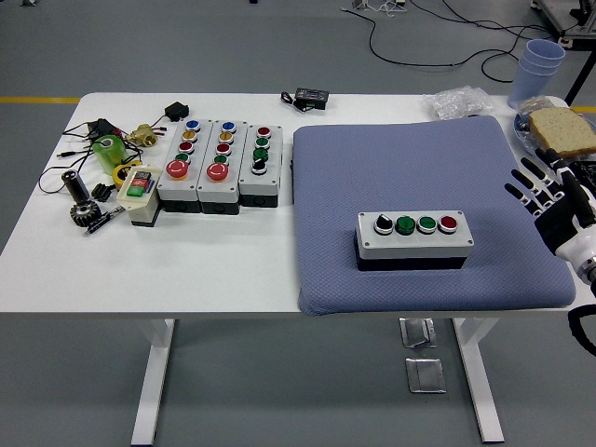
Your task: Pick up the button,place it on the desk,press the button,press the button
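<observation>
Our right hand [549, 200] hung released, well apart from the four-button control box [414, 236], so we did not risk pressing the wrong button.

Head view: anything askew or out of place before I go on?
Nothing is tipped or spilled. The four-button box sits flat and square on the blue mat. One oddity: a slice of bread lies at the table's far right, by the open right hand.
</observation>
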